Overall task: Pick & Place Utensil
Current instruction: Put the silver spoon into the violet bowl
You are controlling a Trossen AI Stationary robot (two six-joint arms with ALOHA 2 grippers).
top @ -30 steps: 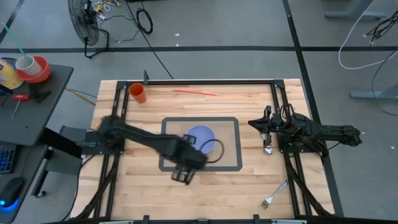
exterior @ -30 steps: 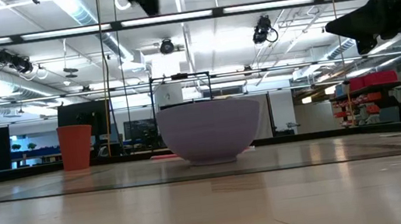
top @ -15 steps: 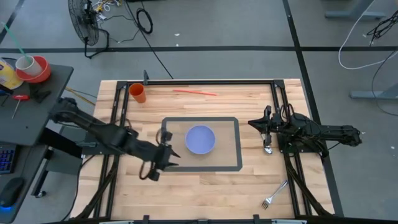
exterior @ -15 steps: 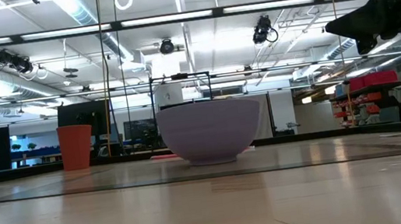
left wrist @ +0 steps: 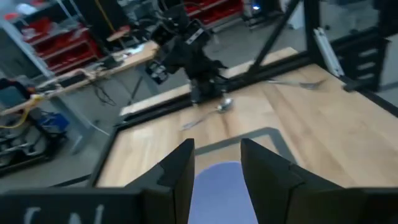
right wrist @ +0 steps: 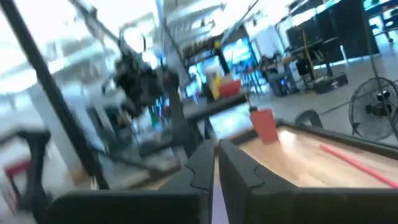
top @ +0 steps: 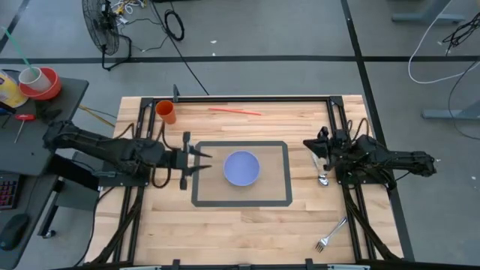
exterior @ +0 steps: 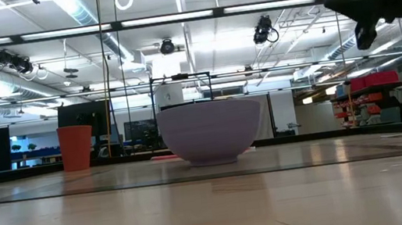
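A metal spoon (top: 322, 178) lies flat on the wood table at the right, just outside the dark-framed mat (top: 279, 201). It also shows in the left wrist view (left wrist: 219, 108). A fork (top: 330, 235) lies flat near the table's near right corner. A lavender bowl (top: 241, 168) stands on the mat. My right gripper (top: 311, 147) hovers shut above the table, a little to the far side of the spoon, touching nothing. My left gripper (top: 201, 158) is open and empty at the mat's left edge, level, pointing at the bowl (left wrist: 219, 186).
An orange cup (top: 166, 112) stands at the far left of the table and a red straw (top: 235, 112) lies along the far edge. Dark frame rails (top: 335, 120) run along both sides of the table. Bare wood lies near the front edge.
My left gripper has swung from the bowl's near side toward the table's left edge, then toward the far edge, and has turned level so it points at the bowl. My right gripper has tipped slightly above the spoon. Spoon, fork and bowl have stayed put.
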